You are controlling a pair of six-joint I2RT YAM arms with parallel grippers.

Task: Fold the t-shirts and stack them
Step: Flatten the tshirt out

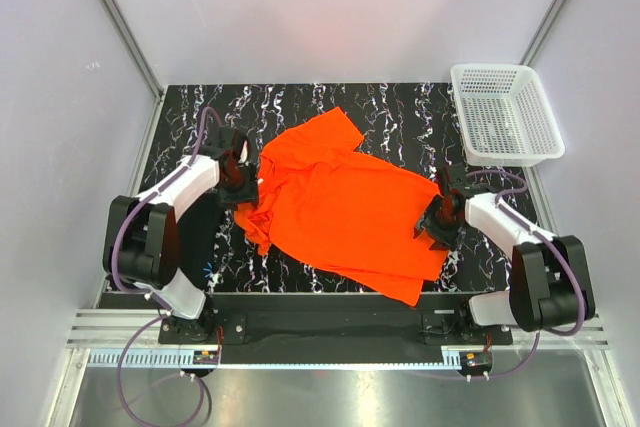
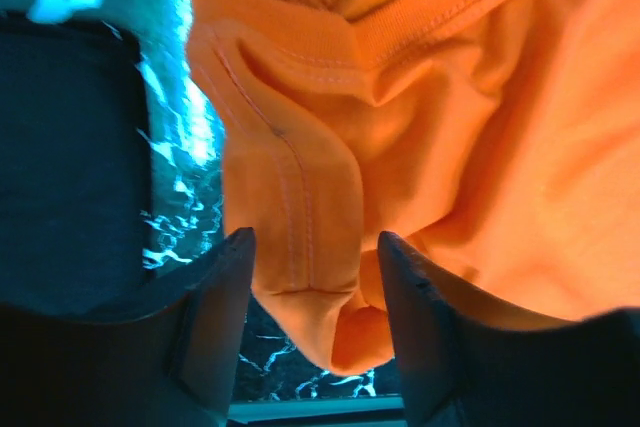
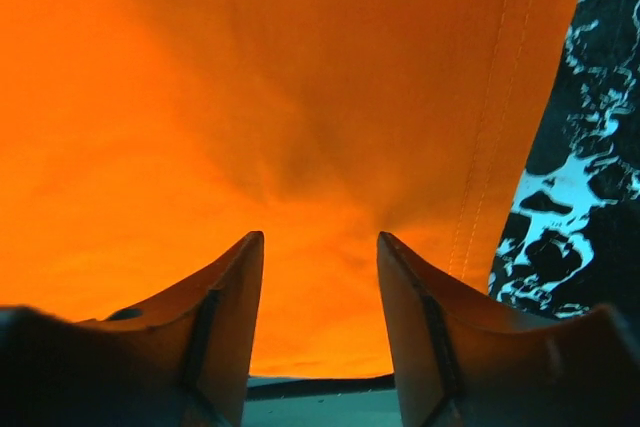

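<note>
The orange-red t-shirt (image 1: pixel 340 202) lies spread and slightly rumpled in the middle of the black marbled mat (image 1: pixel 400 117). My left gripper (image 1: pixel 243 185) is at its left edge by the collar. In the left wrist view the gripper (image 2: pixel 315 242) is open, and a fold of the shirt's shoulder seam (image 2: pixel 300 207) hangs between the fingers. My right gripper (image 1: pixel 432 224) is at the shirt's right edge. It is open (image 3: pixel 320 239) with flat orange cloth (image 3: pixel 250 97) between the fingers. A plain black folded cloth (image 2: pixel 60 167) lies left of the left gripper, mostly hidden under the left arm (image 1: pixel 197 237).
A white mesh basket (image 1: pixel 505 112) stands at the back right, on the mat's corner. Bare mat shows right of the hem in the right wrist view (image 3: pixel 580 177). Grey walls close in the sides and back.
</note>
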